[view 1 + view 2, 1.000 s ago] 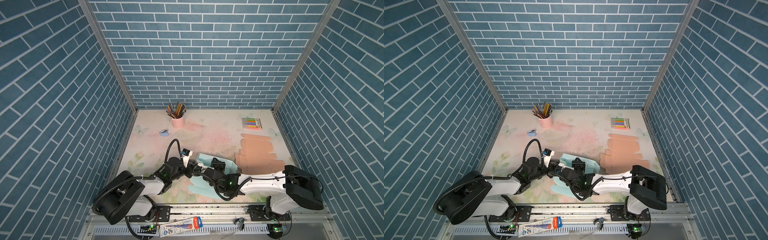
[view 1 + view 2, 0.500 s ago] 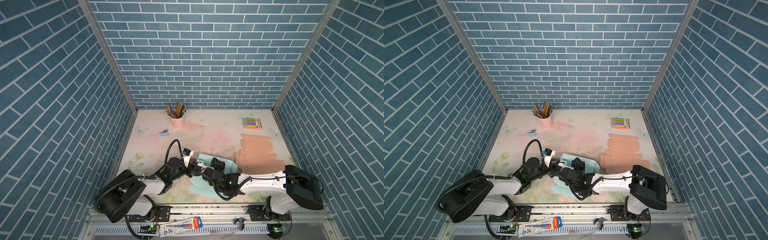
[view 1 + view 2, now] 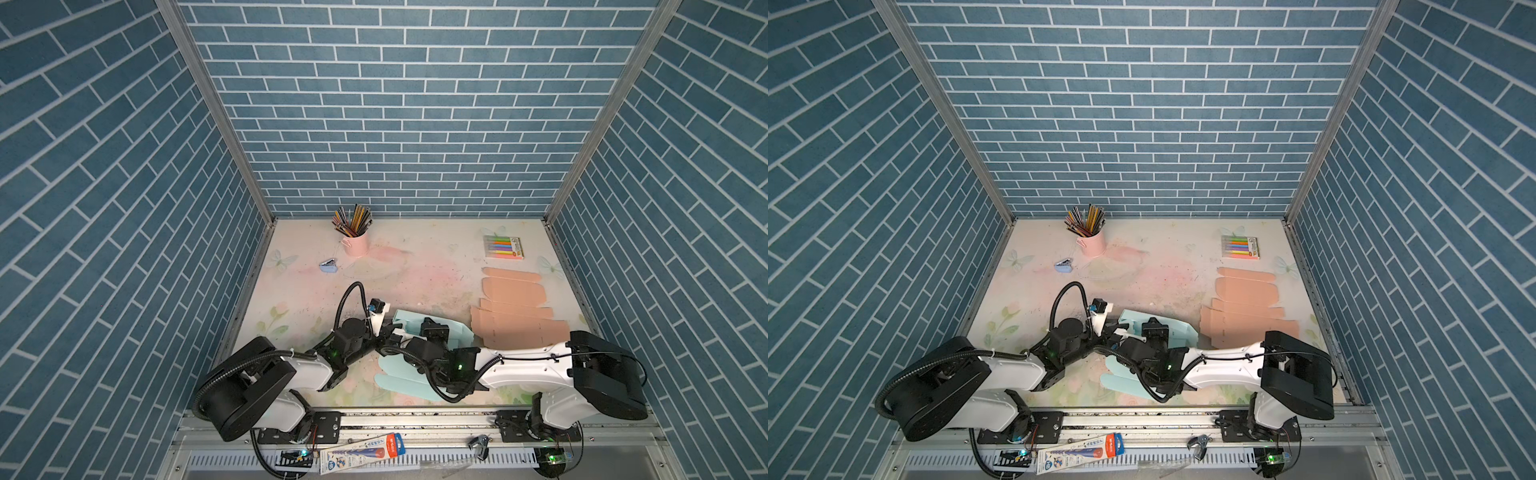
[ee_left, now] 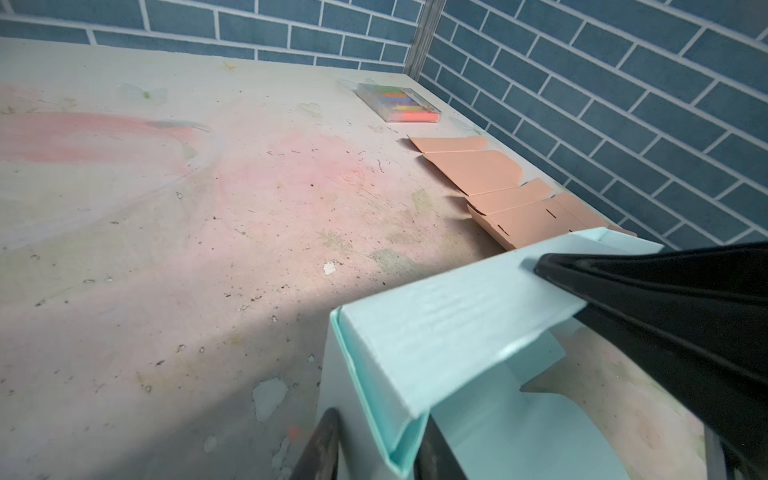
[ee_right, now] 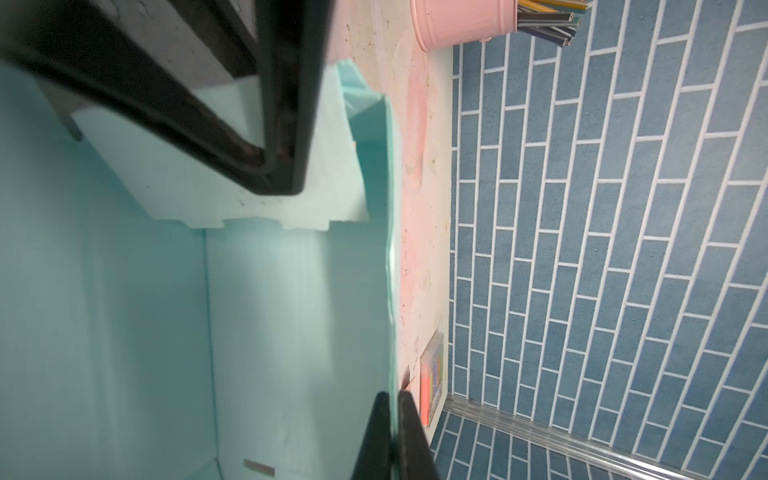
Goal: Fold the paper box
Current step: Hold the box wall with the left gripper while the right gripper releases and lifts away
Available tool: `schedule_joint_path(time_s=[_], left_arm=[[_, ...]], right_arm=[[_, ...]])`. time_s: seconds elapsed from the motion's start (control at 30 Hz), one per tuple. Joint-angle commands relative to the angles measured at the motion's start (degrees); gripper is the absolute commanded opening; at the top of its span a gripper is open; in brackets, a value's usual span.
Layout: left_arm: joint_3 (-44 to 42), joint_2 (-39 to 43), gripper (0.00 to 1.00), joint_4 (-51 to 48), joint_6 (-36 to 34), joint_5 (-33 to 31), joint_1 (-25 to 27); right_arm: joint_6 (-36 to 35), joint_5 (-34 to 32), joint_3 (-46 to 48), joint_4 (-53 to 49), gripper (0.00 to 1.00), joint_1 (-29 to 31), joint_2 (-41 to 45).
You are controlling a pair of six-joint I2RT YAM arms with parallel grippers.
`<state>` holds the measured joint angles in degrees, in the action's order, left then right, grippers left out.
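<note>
Blue brick-pattern walls (image 3: 395, 104) close in three sides of my workspace. The counter (image 3: 415, 274) has a pale floral print, scuffed, speckled and chipped in places. Along its back edge I see a pink bucket (image 3: 355, 245) of coloured pencils and a marker pack (image 3: 503, 247). Peach carton blanks (image 3: 515, 328) lie flat by the right wall. Near the front centre sits the mint paper box (image 3: 407, 326), half raised, with loose flaps splayed toward the front rail. My right fingers (image 5: 415, 449) are pinched tight on one wall's edge. My left fingers (image 4: 322, 453) straddle a corner, narrowed; I cannot tell whether they clamp it.
</note>
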<state>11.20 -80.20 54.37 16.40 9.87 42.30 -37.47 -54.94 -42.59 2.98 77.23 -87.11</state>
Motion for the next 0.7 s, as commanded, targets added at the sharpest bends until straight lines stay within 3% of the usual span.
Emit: schedule_joint_path(time_s=[0.0, 0.33, 0.67], left_arm=[[-0.7, 0.9, 0.25, 1.3, -1.2, -4.2, 0.8], [-0.4, 0.9, 0.11, 0.2, -2.1, -8.9, 3.0], [-1.2, 2.7, 0.05, -0.7, -2.6, -11.7, 4.1]], right_arm=[[2.1, 1.2, -1.9, -0.9, 0.0, 0.8, -0.4], [5.4, 1.2, -3.1, -2.1, 0.0, 1.9, -1.0], [19.4, 4.0, -6.3, -9.5, 0.3, 3.8, 2.9]])
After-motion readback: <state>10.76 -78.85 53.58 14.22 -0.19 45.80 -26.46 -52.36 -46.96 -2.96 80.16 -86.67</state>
